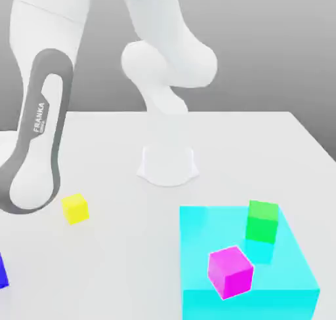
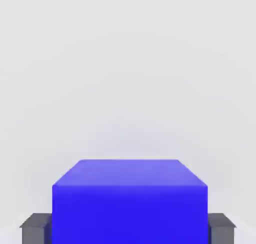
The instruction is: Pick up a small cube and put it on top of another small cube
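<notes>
Exterior view: white table (image 1: 131, 260) under a grey backdrop. White Franka arm (image 1: 39, 141) rising from a round base (image 1: 168, 164) at the table's far middle, then bending down along the exterior view's left, its grey-trimmed link hanging low over the table. Small deep-blue cube (image 1: 2, 271) at the very left edge of this view, near the front, cut off by the frame so that just a sliver shows. Small yellow cube (image 1: 75, 208) resting on the table, beside the lower end of the arm's link and apart from the blue one. Big cyan block (image 1: 289, 273) filling the front right of the table. Small bright-green cube (image 1: 262, 221) sitting on top of the block, toward its far right corner. Small magenta cube (image 1: 230, 271) also on top of the block, nearer the front and to the left of the green one, the two apart.

Hand view: the small deep-blue cube (image 2: 130, 200) seen close up, top face and one side face showing, resting on the pale table (image 2: 128, 63). Two dark grey fingers (image 2: 36, 229), one on each side of the cube, pressed flush against its opposite side faces with no gap visible, clamped on the blue cube. Gripper (image 2: 129, 228) centred on the cube. Bare table stretching away beyond the cube.
</notes>
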Robot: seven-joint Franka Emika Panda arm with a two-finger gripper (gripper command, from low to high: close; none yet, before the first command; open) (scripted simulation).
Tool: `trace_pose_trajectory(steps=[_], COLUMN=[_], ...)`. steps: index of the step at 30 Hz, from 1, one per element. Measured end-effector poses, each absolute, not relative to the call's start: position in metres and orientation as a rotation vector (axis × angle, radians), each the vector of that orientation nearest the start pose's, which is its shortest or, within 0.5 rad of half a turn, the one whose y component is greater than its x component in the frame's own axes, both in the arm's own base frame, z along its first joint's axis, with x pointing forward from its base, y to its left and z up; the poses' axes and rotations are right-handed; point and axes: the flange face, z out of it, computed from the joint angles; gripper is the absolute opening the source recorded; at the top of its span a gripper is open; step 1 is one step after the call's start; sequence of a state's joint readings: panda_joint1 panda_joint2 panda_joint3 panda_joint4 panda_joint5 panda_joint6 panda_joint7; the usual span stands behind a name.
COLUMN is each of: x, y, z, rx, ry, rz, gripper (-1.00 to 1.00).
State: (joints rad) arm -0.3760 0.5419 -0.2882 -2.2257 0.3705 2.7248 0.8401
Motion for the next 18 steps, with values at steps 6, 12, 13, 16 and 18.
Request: trace_pose_trajectory(steps=[6, 12, 13, 16, 18], x=[0.410, 0.461, 0.468, 0.478, 0.481], y=[-0.348, -0.231, -0.206, -0.132, -0.066], z=[0.175, 0.231, 0.238, 0.259, 0.273], rx=[-1.946, -2.356, -2.432, -2.638, -2.781], ry=[2.467, 1.999, 1.894, 1.565, 1.283], rz=[-0.002, 0.043, 0.049, 0.062, 0.068], gripper=[-1.00, -1.00, -1.00, -1.00, -1.00])
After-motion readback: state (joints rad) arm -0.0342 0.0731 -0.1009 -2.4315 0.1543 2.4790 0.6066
